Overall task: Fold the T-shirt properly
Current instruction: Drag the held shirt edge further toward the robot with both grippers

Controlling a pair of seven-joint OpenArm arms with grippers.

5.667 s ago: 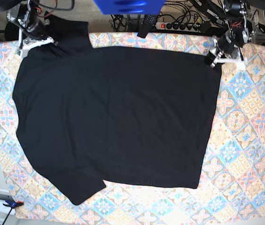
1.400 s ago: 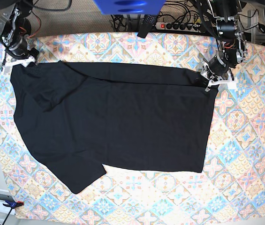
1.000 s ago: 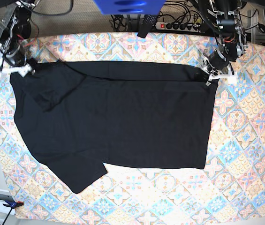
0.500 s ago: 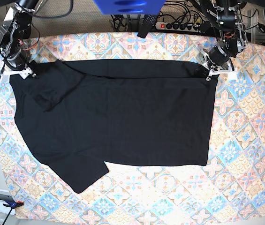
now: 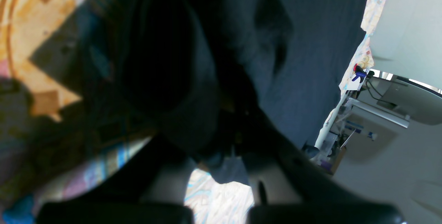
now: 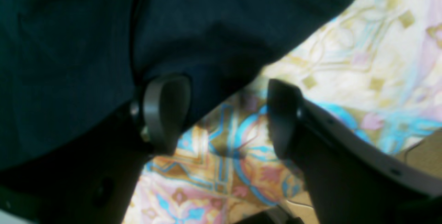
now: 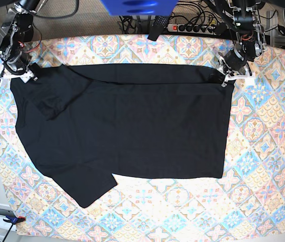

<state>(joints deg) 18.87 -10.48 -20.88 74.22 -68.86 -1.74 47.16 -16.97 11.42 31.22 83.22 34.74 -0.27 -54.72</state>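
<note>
Left gripper (image 7: 226, 76) pinches the T-shirt (image 7: 127, 126) corner; right gripper (image 6: 224, 117) gapes beside its edge.

The T-shirt (image 7: 127, 126) is soft, matt black cloth with a fine weave; the counter (image 7: 263, 151) wears a smooth printed cloth of pastel tiles; the right pincer (image 6: 228, 113) has smooth, dull grey plastic fingers (image 6: 165, 110)
</note>
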